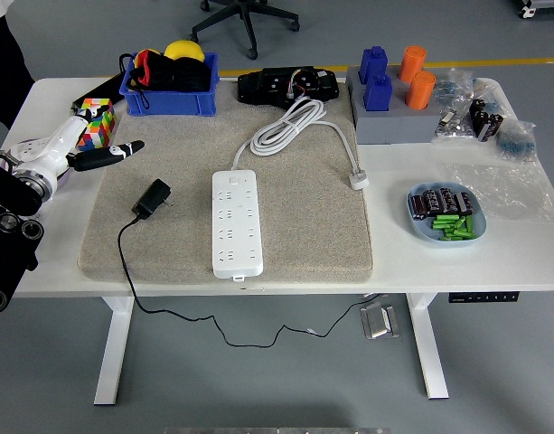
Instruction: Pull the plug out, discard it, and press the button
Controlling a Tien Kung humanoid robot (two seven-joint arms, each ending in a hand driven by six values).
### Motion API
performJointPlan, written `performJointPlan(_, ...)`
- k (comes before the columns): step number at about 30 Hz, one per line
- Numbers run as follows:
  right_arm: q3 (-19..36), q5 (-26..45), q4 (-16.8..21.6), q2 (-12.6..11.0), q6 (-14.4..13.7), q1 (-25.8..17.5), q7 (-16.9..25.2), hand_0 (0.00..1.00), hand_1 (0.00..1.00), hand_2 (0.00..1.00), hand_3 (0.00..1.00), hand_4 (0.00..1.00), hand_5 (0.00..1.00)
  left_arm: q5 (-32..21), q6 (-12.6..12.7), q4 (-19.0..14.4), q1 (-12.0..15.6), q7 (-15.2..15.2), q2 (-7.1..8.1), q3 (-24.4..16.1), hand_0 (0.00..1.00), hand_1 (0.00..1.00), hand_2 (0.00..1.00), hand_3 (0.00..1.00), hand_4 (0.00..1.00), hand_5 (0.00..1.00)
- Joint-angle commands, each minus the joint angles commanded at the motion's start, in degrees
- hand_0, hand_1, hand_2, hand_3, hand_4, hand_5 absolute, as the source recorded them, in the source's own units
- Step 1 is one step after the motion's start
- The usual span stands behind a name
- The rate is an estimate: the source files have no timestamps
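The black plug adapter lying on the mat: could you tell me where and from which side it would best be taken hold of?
Probably by the blocky body of the black plug adapter, across its two long sides, coming from above. It lies flat on the mat, unplugged, with its cord trailing off the near-left end, so that end is best avoided.

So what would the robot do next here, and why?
Probably draw its left robot hand slightly further left, away from the white power strip: the black plug already lies loose on the mat, and the hand holds nothing.
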Motion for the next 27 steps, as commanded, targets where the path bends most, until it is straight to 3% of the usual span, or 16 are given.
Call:
performJointPlan(3, -0.1, 0.0, 0.0, 0.0, 0.0, 0.1, 0.0, 0.767, 0.729, 0.724, 0.713, 0.883, 0.658, -0.8, -1.2, -0.4, 0.9, 2.3, -0.07, -1.5, 0.981, 0.998, 0.989, 0.998, 0.970, 0.560)
performJointPlan(16, -0.4, 0.0, -0.1, -0.1, 0.0, 0.1, 0.0, 0.767, 0.729, 0.724, 0.713, 0.883, 0.658, -0.6, -0.3, -2.9, 3.6, 3.3, -1.38, -5.3, 0.947, 0.983, 0.961, 0.984, 0.931, 0.533)
performJointPlan(17, -0.4, 0.0, -0.1, -0.1, -0.1, 0.1, 0.0, 0.767, 0.729, 0.724, 0.713, 0.883, 0.658, -0.5, -0.2, -3.2, 3.9, 3.3, -1.61, -5.8, 0.942, 0.977, 0.955, 0.984, 0.856, 0.352)
performJointPlan(27, -0.2, 0.0, -0.1, 0.1, -0.1, -0.3, 0.0, 0.767, 0.729, 0.724, 0.713, 0.883, 0.658, -0.3, -0.8, -4.7, 5.5, 3.5, -2.53, -7.6, 0.940, 0.972, 0.951, 0.981, 0.831, 0.314)
